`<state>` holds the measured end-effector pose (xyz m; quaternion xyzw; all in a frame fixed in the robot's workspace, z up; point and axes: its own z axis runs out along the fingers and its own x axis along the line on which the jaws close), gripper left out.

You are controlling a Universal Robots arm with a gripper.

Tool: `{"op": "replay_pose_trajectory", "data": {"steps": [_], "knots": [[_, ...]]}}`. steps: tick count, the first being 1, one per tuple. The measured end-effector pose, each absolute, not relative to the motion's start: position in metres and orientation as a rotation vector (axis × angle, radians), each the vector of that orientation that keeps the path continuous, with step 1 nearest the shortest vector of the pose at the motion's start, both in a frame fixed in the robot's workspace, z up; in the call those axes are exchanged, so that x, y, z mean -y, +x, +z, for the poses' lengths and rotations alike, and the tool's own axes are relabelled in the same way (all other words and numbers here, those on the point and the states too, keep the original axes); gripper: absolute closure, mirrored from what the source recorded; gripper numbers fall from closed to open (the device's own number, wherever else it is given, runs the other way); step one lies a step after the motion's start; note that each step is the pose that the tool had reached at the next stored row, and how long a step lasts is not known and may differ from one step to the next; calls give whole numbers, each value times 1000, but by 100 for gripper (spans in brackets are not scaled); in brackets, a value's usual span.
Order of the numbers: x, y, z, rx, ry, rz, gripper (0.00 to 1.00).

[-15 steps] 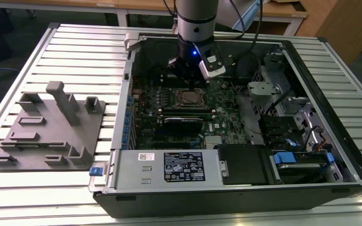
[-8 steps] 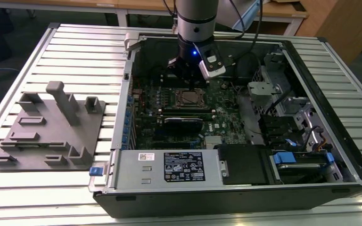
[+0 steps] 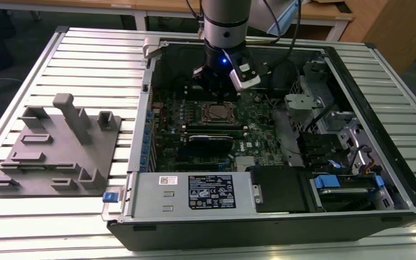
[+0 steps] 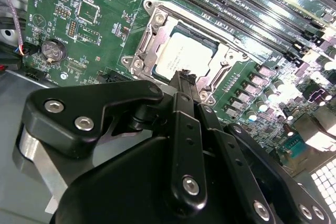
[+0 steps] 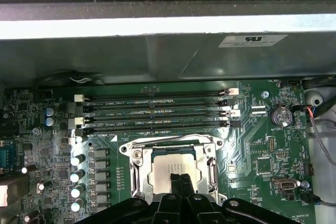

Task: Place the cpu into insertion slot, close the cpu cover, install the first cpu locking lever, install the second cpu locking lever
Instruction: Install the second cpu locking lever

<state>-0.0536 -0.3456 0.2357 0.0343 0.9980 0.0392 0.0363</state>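
The cpu (image 3: 218, 112) lies flat in the insertion slot (image 3: 218, 115) on the green motherboard inside the open computer case. In both wrist views its silver-grey top (image 4: 181, 53) (image 5: 169, 165) shows through the square opening of the cpu cover (image 4: 156, 24) (image 5: 137, 162), which lies down flat around it. A thin metal lever (image 5: 170, 141) runs along the socket's edge next to the memory slots. My gripper (image 3: 219, 96) (image 4: 184, 77) (image 5: 179, 178) hangs just above the cpu's edge. It is shut with nothing between its fingers.
Long black memory slots (image 5: 157, 109) run beside the socket, and a coin cell (image 5: 280, 115) sits near the board's edge. A silver power supply box (image 3: 193, 192) and drive bays (image 3: 316, 103) crowd the case. A grey fixture block (image 3: 56, 146) stands on the slatted table at the exterior view's left.
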Motion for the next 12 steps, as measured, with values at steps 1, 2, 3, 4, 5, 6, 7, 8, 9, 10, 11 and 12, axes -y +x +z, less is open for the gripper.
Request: {"op": "replay_pose_trajectory", "data": {"steps": [1, 2, 3, 4, 5, 6, 7, 8, 9, 10, 11, 12], "knots": [[346, -54, 236, -3065, 104, 120, 89], [346, -54, 236, -3065, 103, 120, 89], [346, -54, 236, -3065, 102, 121, 89], [346, -54, 236, -3065, 102, 121, 89], [346, -54, 236, -3065, 101, 121, 89], [346, -54, 236, -3065, 101, 121, 89], [346, -54, 236, -3065, 100, 121, 89], [346, -54, 236, -3065, 100, 121, 89], [346, -54, 236, -3065, 100, 121, 89], [346, -54, 236, -3065, 99, 121, 89], [346, -54, 236, -3065, 99, 121, 89], [346, -54, 236, -3065, 98, 121, 89]]}}
